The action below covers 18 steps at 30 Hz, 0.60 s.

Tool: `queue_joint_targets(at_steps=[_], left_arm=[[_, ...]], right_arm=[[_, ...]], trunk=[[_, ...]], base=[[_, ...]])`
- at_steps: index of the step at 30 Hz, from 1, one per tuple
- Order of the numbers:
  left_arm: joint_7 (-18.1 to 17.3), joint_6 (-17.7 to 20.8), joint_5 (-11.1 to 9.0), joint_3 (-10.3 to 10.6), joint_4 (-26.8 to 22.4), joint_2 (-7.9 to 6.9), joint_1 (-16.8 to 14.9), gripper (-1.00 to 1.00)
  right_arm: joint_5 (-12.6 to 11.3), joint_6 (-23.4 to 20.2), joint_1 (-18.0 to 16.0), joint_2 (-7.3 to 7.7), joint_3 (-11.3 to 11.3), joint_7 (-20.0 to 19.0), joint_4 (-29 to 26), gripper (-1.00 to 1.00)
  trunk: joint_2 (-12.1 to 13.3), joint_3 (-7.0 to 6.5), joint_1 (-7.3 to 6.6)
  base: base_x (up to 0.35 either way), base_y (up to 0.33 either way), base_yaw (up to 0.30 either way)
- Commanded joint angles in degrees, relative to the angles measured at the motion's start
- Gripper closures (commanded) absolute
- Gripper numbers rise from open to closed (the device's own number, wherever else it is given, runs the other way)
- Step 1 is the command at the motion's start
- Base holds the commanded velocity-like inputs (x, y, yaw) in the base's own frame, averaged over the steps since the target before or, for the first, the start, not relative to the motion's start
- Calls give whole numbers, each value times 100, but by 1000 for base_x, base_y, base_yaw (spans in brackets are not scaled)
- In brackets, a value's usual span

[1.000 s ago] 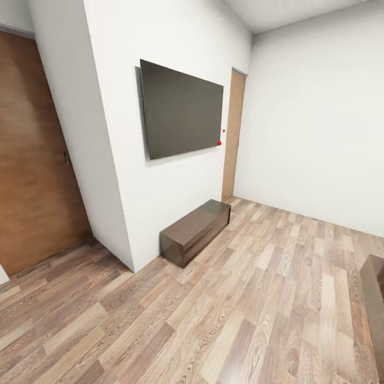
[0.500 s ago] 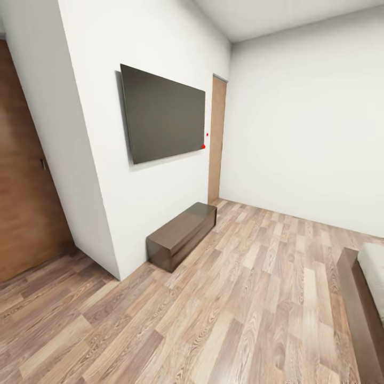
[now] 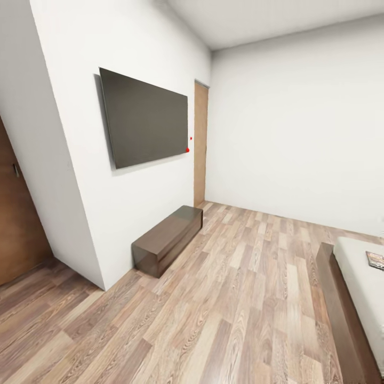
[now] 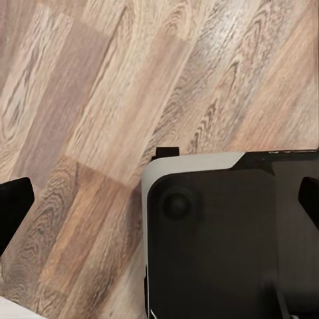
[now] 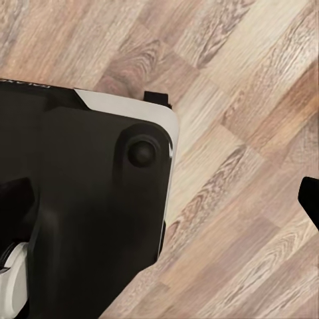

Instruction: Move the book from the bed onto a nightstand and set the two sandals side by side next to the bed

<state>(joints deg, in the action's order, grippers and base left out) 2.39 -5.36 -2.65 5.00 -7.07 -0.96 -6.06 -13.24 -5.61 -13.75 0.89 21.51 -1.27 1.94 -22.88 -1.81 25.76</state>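
Observation:
The bed (image 3: pixel 358 269), a white mattress on a dark brown frame, comes in at the right edge of the head view. The book (image 3: pixel 375 260) lies flat on the mattress, cut off by the picture's edge. The sandals and the nightstand are out of view. In the left wrist view my left gripper (image 4: pixel 159 203) is open over the wood-plank floor and the robot's black-and-white base (image 4: pixel 232 232), its dark fingertips (image 4: pixel 13 207) wide apart. My right gripper (image 5: pixel 163 199) is likewise open above the base (image 5: pixel 80 199), with nothing between its fingers.
A long low dark-brown TV cabinet (image 3: pixel 168 239) stands against the white wall under a wall-mounted black screen (image 3: pixel 145 117). A brown door (image 3: pixel 200 144) is at the far corner, another door (image 3: pixel 16 224) at the left. Wood-plank floor (image 3: pixel 240 298) stretches between cabinet and bed.
The head view has swung to the right: the screen, cabinet and left door slid left in the picture, and the bed's mattress and the book came into view.

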Motion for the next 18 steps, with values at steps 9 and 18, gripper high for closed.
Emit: queue_joint_targets(at_steps=[9,18], left_arm=[[25,-57,-30,50,4,-3,-1,-100],[25,-77,-27,49,4,-1,-1,-100]], right_arm=[[-56,-10,-6,5,47,-18,8,-100],[-56,-10,-5,7,47,-22,8,-100]], trunk=[[-3,-43,2],[-3,-52,2]], base=[[0,0,-246],[0,0,-285]])
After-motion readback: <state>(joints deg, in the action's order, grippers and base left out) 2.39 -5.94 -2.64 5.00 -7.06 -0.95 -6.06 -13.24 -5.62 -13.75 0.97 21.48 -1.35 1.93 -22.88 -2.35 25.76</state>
